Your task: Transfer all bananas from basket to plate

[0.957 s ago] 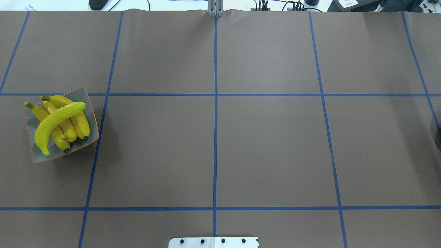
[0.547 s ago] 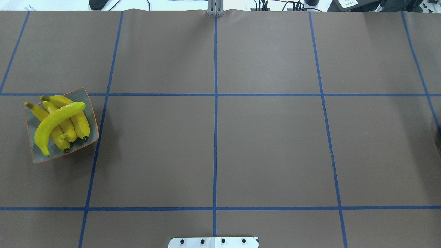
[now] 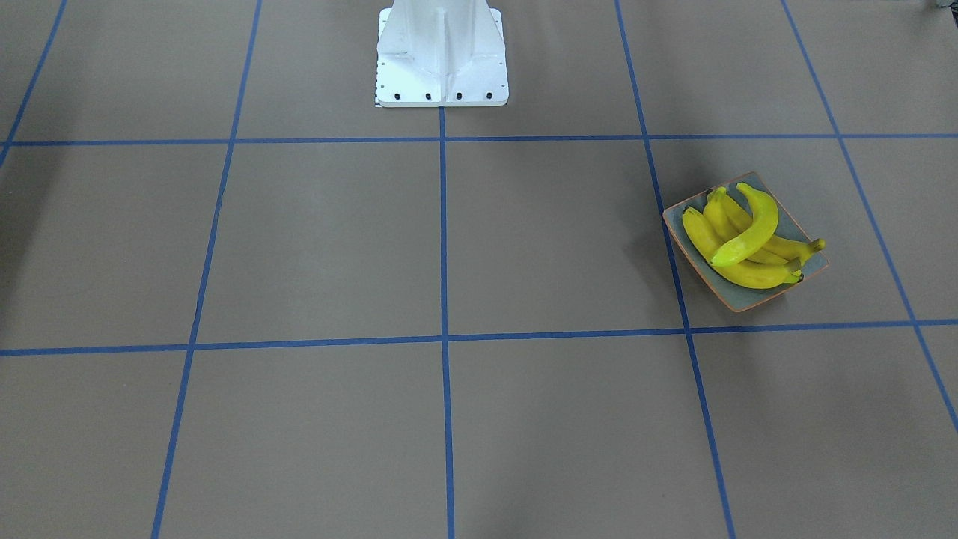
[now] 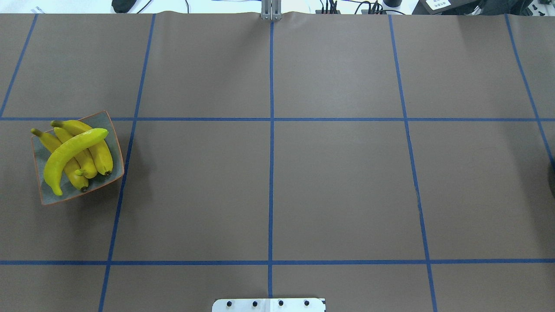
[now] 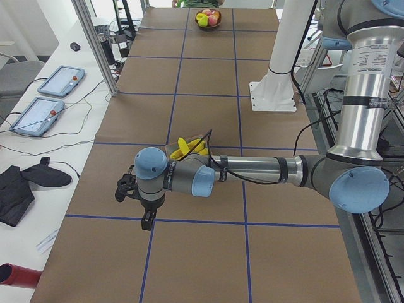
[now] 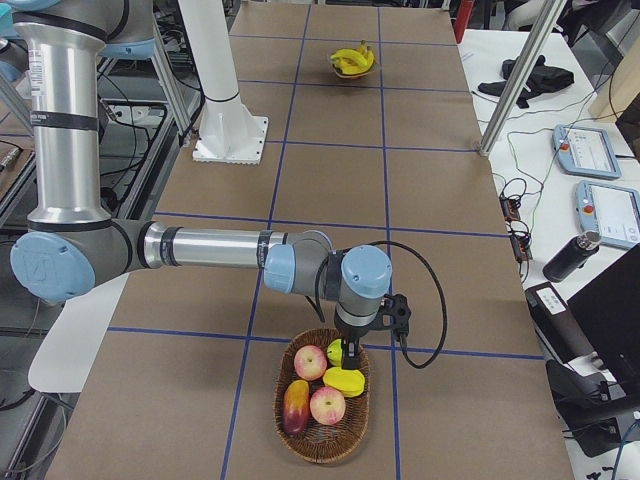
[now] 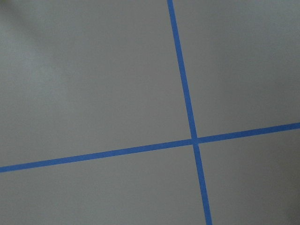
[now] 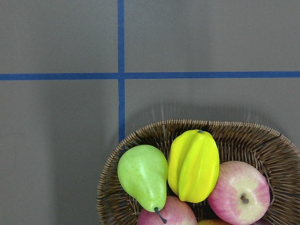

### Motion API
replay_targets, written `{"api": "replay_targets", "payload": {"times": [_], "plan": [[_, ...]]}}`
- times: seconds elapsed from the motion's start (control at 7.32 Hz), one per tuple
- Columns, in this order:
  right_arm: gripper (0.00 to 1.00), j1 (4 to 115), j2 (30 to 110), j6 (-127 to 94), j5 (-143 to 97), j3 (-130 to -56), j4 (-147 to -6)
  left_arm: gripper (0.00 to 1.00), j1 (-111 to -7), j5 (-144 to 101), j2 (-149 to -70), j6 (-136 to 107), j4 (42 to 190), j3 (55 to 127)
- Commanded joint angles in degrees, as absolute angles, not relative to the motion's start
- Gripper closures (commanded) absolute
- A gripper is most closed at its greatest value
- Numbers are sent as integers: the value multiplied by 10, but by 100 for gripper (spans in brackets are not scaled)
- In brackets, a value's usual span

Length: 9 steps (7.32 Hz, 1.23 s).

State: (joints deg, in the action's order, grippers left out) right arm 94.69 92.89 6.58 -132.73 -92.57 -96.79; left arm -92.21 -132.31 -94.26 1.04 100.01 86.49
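Observation:
Several yellow bananas (image 4: 73, 151) (image 3: 748, 236) lie piled on the grey-blue plate (image 4: 109, 125) (image 3: 748, 301) at the table's left end. At the opposite end stands the wicker basket (image 6: 372, 400) (image 8: 253, 136). It holds apples, a green pear (image 8: 143, 176) and a yellow star fruit (image 8: 193, 165), and no banana shows in it. My right gripper (image 6: 350, 356) hangs well above the basket. My left gripper (image 5: 146, 222) hovers above bare table beside the plate. Both show only in the side views, so I cannot tell open from shut.
The white robot base (image 3: 441, 60) stands at the table's middle on the robot's side. Blue tape lines (image 7: 187, 103) divide the brown table cover into squares. A side bench with tablets (image 5: 38, 113) and cables runs along the far edge.
A faint dark shadow at the overhead view's right edge has shifted slightly. The bananas and the plate have not moved.

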Motion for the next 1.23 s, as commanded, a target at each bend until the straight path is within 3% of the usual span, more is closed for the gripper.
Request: {"api": "replay_targets", "payload": {"times": [0.0,0.41,1.09], "plan": [[0,962,935,67,-1332,-930,-968,0,-920,-1324,-943,8,1000,867],[0,961,931,-5,-1342,-975,-969,0,-920,-1323,-940,8,1000,870],[0,960,935,-2,-1346,-974,-968,0,-920,-1320,-940,8,1000,870]]}}
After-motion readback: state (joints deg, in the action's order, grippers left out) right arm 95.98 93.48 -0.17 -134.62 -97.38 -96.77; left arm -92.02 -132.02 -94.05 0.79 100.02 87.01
